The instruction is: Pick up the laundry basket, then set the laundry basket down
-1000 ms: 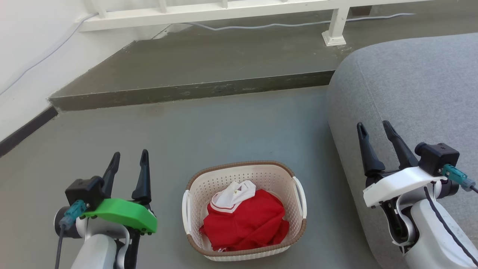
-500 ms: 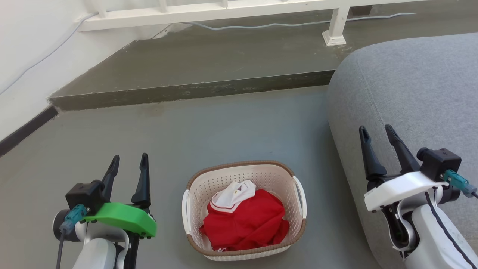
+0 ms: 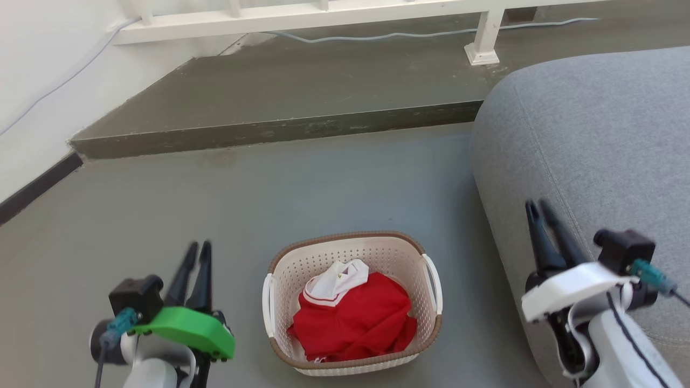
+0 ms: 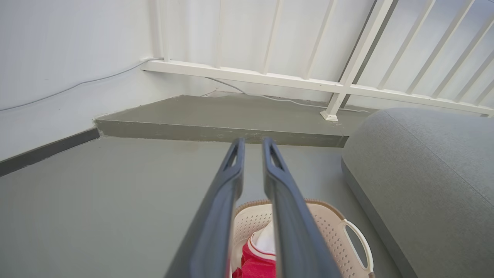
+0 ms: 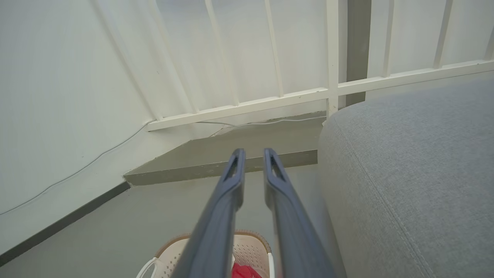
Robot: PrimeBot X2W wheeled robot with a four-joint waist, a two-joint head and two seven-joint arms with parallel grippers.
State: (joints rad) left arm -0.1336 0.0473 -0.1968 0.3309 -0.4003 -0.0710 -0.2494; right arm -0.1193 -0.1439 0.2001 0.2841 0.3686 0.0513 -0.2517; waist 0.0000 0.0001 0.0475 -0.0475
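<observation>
Apart, nothing between fingers (image 3: 204,272)

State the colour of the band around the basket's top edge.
Brown, with a woven look, on the basket rim; clearest in the head view.

A smooth grey floor (image 3: 302,183) is seen, bounded at the far side by a raised darker step (image 3: 280,91) with a scuffed edge. A white railing (image 3: 302,13) is fixed along the step, one post foot (image 3: 481,54) resting on it. A pale cable (image 3: 409,35) is laid beneath the rail. A white wall (image 3: 38,70) with dark skirting (image 3: 38,186) is noted at left, a grey upholstered sofa (image 3: 593,134) at right. Lighting is even and diffuse.
</observation>
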